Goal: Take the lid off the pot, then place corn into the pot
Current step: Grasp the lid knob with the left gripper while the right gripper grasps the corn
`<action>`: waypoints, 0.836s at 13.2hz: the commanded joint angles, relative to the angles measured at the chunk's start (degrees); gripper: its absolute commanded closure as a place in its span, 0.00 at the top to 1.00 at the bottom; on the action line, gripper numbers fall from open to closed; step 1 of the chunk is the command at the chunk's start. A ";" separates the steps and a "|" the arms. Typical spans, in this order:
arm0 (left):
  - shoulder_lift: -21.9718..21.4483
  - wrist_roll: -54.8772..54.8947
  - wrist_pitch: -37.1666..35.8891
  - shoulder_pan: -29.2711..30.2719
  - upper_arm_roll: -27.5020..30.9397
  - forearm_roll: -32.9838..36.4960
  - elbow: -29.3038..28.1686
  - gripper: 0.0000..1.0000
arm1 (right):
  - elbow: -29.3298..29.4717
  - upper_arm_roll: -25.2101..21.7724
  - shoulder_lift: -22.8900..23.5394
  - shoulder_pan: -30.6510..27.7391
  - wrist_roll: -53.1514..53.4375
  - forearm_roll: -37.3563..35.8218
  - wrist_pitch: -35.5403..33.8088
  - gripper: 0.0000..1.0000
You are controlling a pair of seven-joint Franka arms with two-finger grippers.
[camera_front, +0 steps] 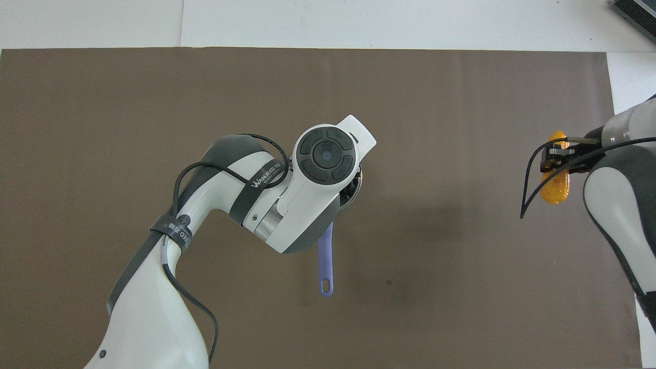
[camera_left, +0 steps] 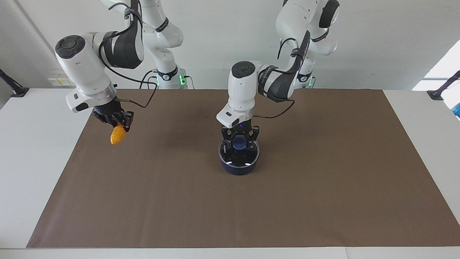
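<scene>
Left gripper (camera_left: 239, 141): fingers astride the blue knob of the clear glass lid (camera_left: 239, 150), seated on the dark navy pot (camera_left: 238, 166) mid-mat; closure unclear. Right gripper (camera_left: 120, 122): clamped on the orange-yellow toy corn (camera_left: 118, 135), aloft over the mat's right-arm end, ready for the uncovered pot.

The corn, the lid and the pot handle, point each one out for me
corn (camera_left: 118, 135), facing view, the cob's bare end below the fingers.
lid (camera_left: 239, 143), facing view, its blue knob.
pot handle (camera_front: 326, 256), overhead view, mid-length of the handle.

I see an orange-yellow corn (camera_left: 118, 135) with bumpy kernels against a plain brown mat (camera_left: 323, 187). My pot (camera_left: 240, 167) is dark navy with a lighter blue handle (camera_front: 326, 261). Its clear lid (camera_left: 239, 151) has a silver rim and blue knob (camera_left: 239, 143).
</scene>
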 commanded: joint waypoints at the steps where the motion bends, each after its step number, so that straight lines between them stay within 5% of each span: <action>1: 0.17 -0.77 0.14 -0.34 0.40 1.05 -0.09 0.34 | -0.73 0.45 -0.73 -0.28 1.81 0.42 -1.01 0.00; 3: 0.08 -0.77 -0.30 -0.43 0.49 1.23 0.26 0.17 | -0.82 0.53 -0.99 -0.28 1.82 0.42 -2.42 0.00; 11: -5.10 -0.42 -4.69 -0.96 0.67 3.87 0.44 0.00 | -0.29 2.20 -3.01 -0.28 1.99 0.51 -6.72 0.00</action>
